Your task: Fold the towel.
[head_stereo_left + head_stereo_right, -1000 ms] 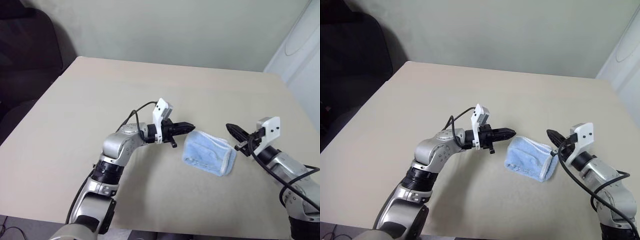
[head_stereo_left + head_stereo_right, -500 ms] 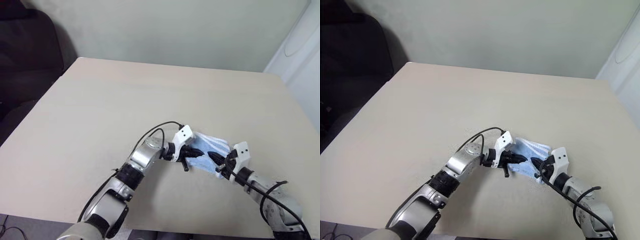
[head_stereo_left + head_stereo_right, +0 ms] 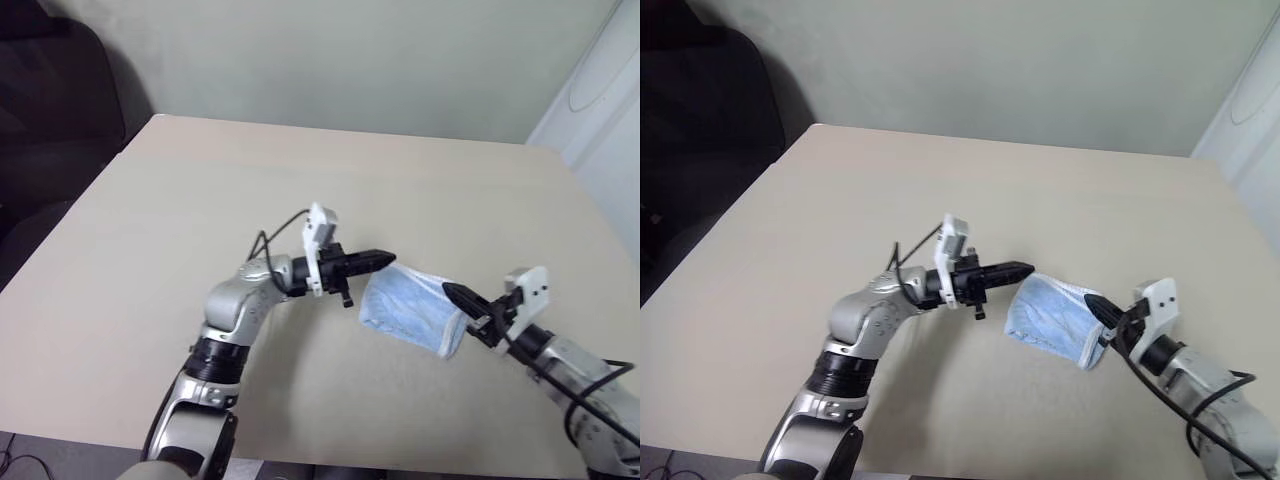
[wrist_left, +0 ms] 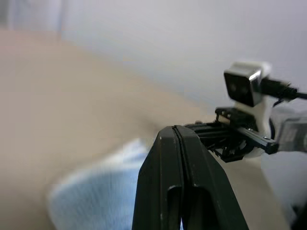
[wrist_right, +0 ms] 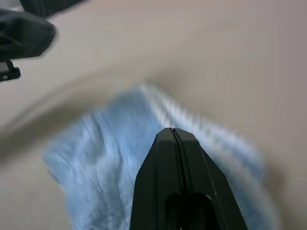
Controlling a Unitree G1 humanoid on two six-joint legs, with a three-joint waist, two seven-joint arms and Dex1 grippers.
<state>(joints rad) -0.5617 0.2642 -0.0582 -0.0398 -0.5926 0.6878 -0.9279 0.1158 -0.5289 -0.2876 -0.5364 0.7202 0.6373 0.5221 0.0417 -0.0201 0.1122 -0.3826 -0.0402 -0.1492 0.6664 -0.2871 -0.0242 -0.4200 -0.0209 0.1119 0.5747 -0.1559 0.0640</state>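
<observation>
The towel (image 3: 405, 310) lies on the table as a small light blue folded bundle with a white stitched edge along its right side. My left gripper (image 3: 385, 258) is shut and points right, its tips just above the towel's upper left corner, with nothing between them. My right gripper (image 3: 450, 293) is also shut and points left at the towel's right edge, holding nothing. In the left wrist view the shut fingers (image 4: 176, 158) stand over the blurred towel (image 4: 96, 201). In the right wrist view the towel (image 5: 110, 158) lies just past the shut fingertips.
The beige table (image 3: 200, 190) stretches wide to the left and behind the towel. A dark chair (image 3: 50, 100) stands off the table's far left corner. A white panel (image 3: 600, 100) rises at the right, beyond the table's edge.
Half a second ago both grippers were over the towel, close together. Both have since drawn apart to either side of it. The towel stays folded in place.
</observation>
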